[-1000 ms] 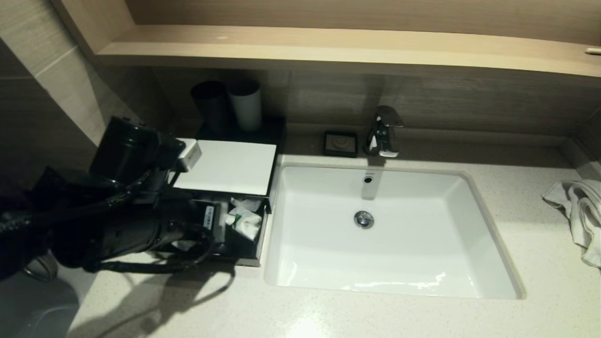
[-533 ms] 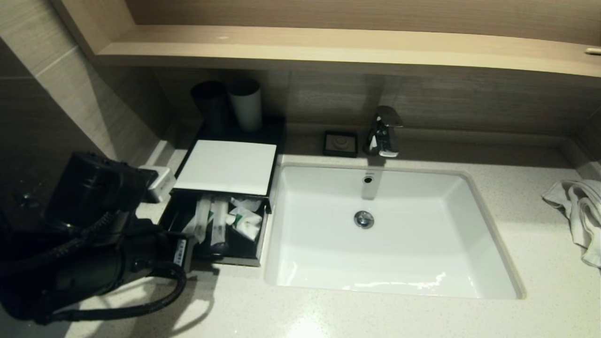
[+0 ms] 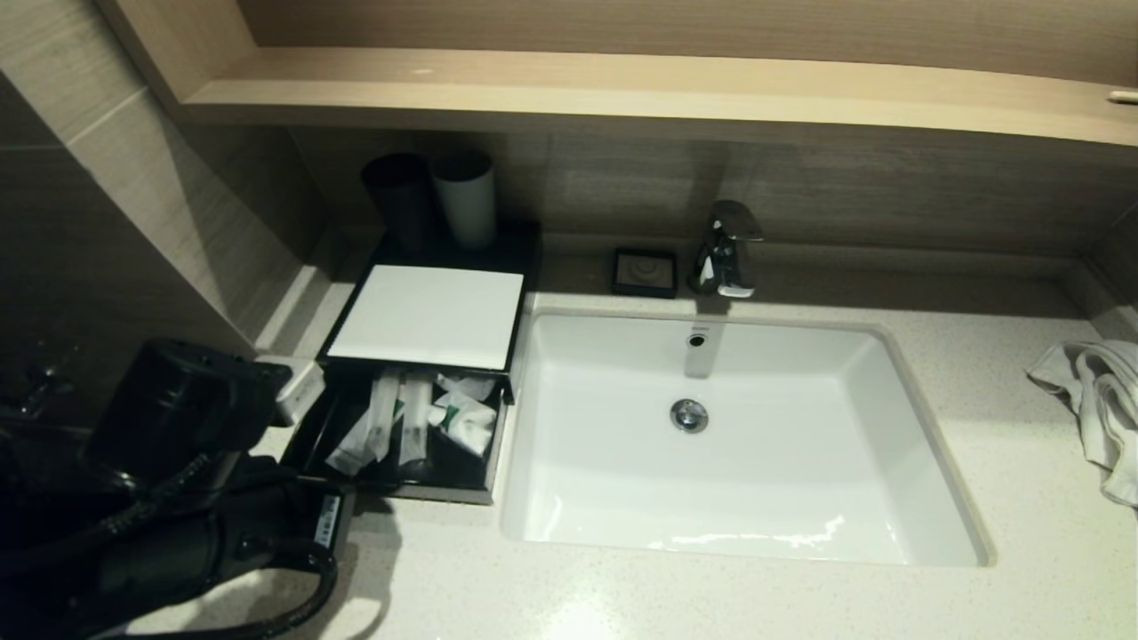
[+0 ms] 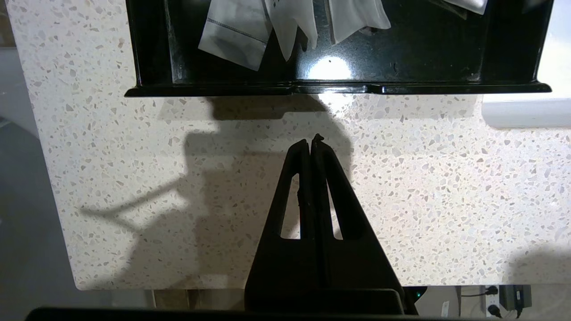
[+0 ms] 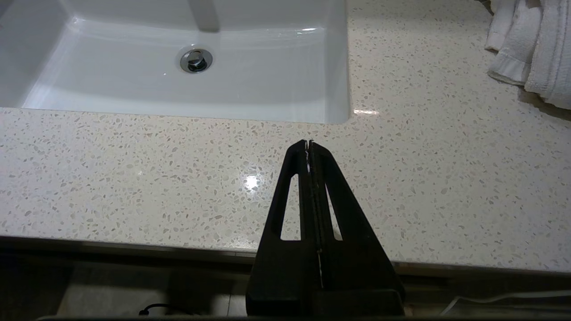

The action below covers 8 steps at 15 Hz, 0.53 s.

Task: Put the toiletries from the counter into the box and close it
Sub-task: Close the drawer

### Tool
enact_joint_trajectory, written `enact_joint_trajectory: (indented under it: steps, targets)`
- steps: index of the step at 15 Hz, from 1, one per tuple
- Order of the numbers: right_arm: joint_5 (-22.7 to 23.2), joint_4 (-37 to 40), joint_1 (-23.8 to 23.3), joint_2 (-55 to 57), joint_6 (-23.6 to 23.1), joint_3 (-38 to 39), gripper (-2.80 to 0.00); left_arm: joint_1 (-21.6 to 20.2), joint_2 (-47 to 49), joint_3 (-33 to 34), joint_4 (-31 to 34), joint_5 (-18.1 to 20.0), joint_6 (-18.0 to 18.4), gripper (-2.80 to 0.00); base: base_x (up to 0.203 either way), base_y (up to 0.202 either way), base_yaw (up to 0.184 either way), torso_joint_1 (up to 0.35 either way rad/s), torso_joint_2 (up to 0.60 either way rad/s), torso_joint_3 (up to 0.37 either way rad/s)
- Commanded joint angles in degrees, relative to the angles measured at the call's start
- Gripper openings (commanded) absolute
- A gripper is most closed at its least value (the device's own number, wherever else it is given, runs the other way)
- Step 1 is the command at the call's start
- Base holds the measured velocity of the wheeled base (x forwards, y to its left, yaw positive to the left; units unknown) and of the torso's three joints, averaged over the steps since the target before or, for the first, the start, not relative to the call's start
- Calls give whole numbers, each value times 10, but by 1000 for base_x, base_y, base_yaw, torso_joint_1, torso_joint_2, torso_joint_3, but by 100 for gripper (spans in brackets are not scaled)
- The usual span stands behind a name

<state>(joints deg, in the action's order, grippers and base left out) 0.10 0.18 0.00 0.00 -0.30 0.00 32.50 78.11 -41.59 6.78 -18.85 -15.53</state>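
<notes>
The black box (image 3: 400, 487) stands on the counter left of the sink. Its white lid (image 3: 427, 316) covers the rear part and the front part is open. Several white toiletry sachets (image 3: 409, 422) lie inside, and they also show in the left wrist view (image 4: 285, 22) behind the box's front wall (image 4: 334, 88). My left gripper (image 4: 311, 141) is shut and empty, above bare counter just in front of that wall. My left arm (image 3: 204, 533) is at the lower left. My right gripper (image 5: 308, 142) is shut and empty above the counter's front edge, near the sink's right front corner.
The white sink (image 3: 933, 462) fills the middle, with a faucet (image 3: 725, 249) and a soap dish (image 3: 645, 271) behind it. A dark cup (image 3: 396, 196) and a white cup (image 3: 467, 200) stand behind the box. A towel (image 3: 1098, 400) lies at the right, and a wooden shelf (image 3: 622, 89) overhangs.
My left arm has drawn back from over the box toward the counter's front left. The sachets in the box's open part are now uncovered.
</notes>
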Motion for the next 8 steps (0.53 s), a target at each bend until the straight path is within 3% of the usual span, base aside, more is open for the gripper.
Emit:
enact_joint_trajectory:
  steps: [1, 8]
  targets:
    - [0, 0, 0, 0, 0, 0, -280, -1, 13, 2, 0, -1, -1, -280, 0, 0, 0, 0, 0, 0]
    - [0, 0, 0, 0, 0, 0, -280, -4, 43, 2, 1, 1, -20, -280, 0, 0, 0, 0, 0, 0]
